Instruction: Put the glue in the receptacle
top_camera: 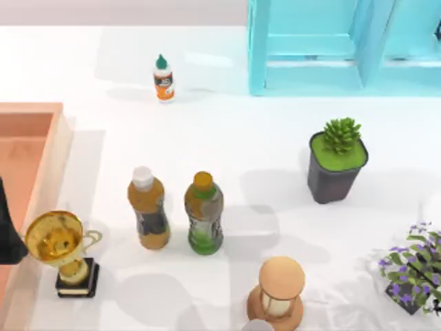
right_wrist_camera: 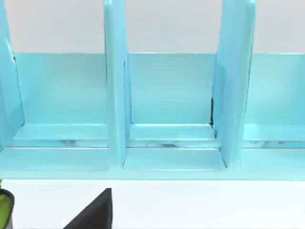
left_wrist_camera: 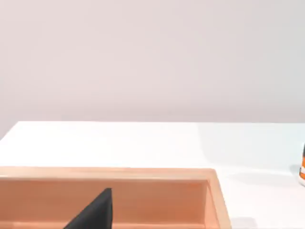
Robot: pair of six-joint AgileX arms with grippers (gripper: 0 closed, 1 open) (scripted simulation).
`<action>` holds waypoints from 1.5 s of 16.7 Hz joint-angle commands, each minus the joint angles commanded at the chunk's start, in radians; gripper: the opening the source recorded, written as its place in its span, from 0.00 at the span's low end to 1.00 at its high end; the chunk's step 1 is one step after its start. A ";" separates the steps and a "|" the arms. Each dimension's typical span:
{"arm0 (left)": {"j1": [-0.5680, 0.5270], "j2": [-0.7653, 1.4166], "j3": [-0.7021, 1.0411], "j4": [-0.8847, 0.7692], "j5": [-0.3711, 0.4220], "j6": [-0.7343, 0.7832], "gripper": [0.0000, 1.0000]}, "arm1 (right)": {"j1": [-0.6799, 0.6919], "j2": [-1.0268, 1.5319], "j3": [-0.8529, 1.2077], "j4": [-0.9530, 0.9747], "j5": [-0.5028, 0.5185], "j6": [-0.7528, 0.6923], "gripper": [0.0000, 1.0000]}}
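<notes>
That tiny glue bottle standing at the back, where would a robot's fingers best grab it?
Probably around the white body of the glue, below the green pointed cap, which tapers and would slip. It stands upright with open table on all sides, so coming from above or from the front looks easiest. The receptacle lies at the table's left, so the left arm seems the natural choice.

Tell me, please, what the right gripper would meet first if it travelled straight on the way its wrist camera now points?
Probably the turquoise shelf frame: the right wrist view faces squarely its upright dividers and open compartments, with bare white table before it. Depth is unclear, but nothing else seems to stand in that line.
</notes>
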 joint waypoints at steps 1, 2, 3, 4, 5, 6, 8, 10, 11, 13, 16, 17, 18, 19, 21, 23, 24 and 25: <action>0.000 0.000 0.000 0.000 0.000 0.000 1.00 | 0.000 0.000 0.000 0.000 0.000 0.000 1.00; 0.000 0.000 0.000 0.000 0.000 0.000 1.00 | 0.000 0.000 0.000 0.000 0.000 0.000 1.00; -0.005 0.010 0.006 0.003 -0.001 -0.001 1.00 | 0.000 0.000 0.000 0.000 0.000 0.000 1.00; -0.014 0.031 0.020 0.010 -0.003 -0.003 1.00 | 0.000 0.000 0.000 0.000 0.000 0.000 1.00; -0.028 0.062 0.042 0.020 -0.008 -0.007 1.00 | 0.000 0.000 0.000 0.000 0.000 0.000 1.00; -0.045 0.104 0.071 0.034 -0.015 -0.012 1.00 | 0.000 0.000 0.000 0.000 0.000 0.000 1.00; -0.088 0.218 0.144 0.068 -0.031 -0.024 1.00 | 0.000 0.000 0.000 0.000 0.000 0.000 1.00; -0.137 0.372 0.231 0.110 -0.053 -0.038 1.00 | 0.000 0.000 0.000 0.000 0.000 0.000 1.00; -0.165 0.463 0.282 0.135 -0.066 -0.047 1.00 | 0.000 0.000 0.000 0.000 0.000 0.000 1.00; -0.221 0.672 0.388 0.187 -0.096 -0.065 1.00 | 0.000 0.000 0.000 0.000 0.000 0.000 1.00; -0.303 1.042 0.563 0.273 -0.150 -0.097 1.00 | 0.000 0.000 0.000 0.000 0.000 0.000 1.00; -0.328 1.169 0.622 0.302 -0.169 -0.108 1.00 | 0.000 0.000 0.000 0.000 0.000 0.000 1.00; -0.350 1.292 0.678 0.329 -0.187 -0.119 1.00 | 0.000 0.000 0.000 0.000 0.000 0.000 1.00; -0.370 1.408 0.731 0.355 -0.206 -0.130 1.00 | 0.000 0.000 0.000 0.000 0.000 0.000 1.00; -0.404 1.615 0.833 0.405 -0.246 -0.153 1.00 | 0.000 0.000 0.000 0.000 0.000 0.000 1.00; -0.429 1.785 0.924 0.446 -0.284 -0.176 1.00 | 0.000 0.000 0.000 0.000 0.000 0.000 1.00; -0.439 1.855 0.959 0.461 -0.302 -0.186 1.00 | 0.000 0.000 0.000 0.000 0.000 0.000 1.00; -0.446 1.916 0.986 0.473 -0.318 -0.196 1.00 | 0.000 0.000 0.000 0.000 0.000 0.000 1.00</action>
